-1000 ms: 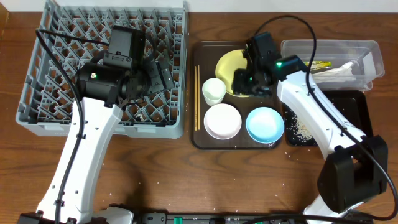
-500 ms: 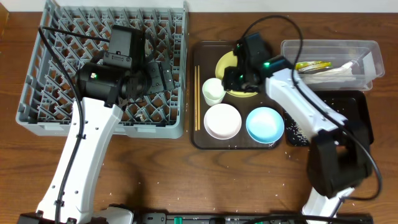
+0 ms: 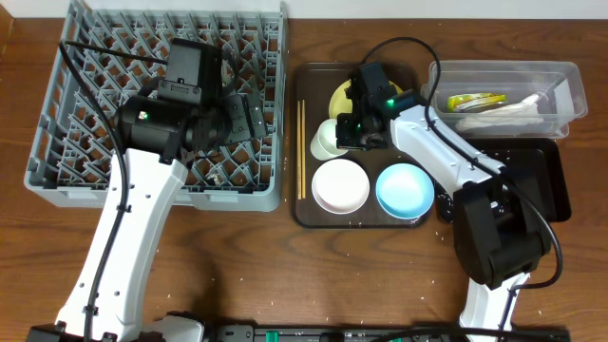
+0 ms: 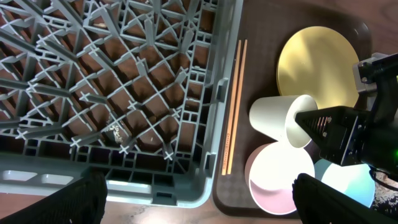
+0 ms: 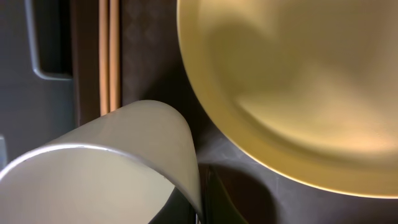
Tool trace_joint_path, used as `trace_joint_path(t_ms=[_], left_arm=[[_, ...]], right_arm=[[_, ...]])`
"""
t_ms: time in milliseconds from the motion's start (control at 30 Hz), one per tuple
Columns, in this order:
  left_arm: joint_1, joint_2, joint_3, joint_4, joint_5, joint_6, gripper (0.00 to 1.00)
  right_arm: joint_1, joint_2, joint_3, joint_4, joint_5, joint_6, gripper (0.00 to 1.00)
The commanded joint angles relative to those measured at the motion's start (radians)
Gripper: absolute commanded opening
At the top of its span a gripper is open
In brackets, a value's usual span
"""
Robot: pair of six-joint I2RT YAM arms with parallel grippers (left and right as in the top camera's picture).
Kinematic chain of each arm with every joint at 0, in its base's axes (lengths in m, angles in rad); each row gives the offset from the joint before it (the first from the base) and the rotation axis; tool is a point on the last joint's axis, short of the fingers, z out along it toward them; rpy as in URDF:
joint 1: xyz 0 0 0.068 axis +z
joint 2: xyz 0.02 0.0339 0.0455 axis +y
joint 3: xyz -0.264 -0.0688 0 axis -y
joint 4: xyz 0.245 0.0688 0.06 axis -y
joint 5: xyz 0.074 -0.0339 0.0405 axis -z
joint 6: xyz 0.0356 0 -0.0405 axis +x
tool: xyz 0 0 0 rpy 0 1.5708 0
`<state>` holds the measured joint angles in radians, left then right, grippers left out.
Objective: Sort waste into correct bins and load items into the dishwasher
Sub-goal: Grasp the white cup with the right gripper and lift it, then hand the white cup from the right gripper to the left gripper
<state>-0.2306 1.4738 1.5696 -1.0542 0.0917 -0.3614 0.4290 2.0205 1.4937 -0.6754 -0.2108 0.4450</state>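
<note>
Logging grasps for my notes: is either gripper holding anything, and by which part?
The right gripper pinches the small white cup at its rim, with the cup tilted. The left gripper is open and holds nothing.

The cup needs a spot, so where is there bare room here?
The wooden table is bare along its near edge, in front of the grey plastic dish rack and brown serving tray. The rack's far-left cells look empty. The tray is crowded: round yellow plate, small white cup, white bowl, light blue bowl, wooden chopsticks.
</note>
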Motion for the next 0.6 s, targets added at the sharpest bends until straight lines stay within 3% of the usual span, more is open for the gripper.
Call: trace_joint_path(t_ms=[0, 233, 433, 567], left_arm=[[0.003, 0.009, 0.024, -0.004, 0.018, 0.013, 0.97], [0.012, 0.013, 0.010, 0.014, 0.242, 0.013, 0.97], [0.028, 0.046, -0.028, 0.092, 0.554, 0.037, 0.97], [0.058, 0.089, -0.028, 0.145, 0.769, 0.055, 0.98]], right_arm=[[-0.042, -0.050, 0.039, -0.001, -0.106, 0.003, 0.01], [-0.186, -0.123, 0.041, 0.012, -0.412, -0.089, 0.01], [-0.284, -0.117, 0.030, 0.080, -0.793, -0.241, 0.01], [-0.283, -0.117, 0.030, 0.111, -0.893, -0.266, 0.01]])
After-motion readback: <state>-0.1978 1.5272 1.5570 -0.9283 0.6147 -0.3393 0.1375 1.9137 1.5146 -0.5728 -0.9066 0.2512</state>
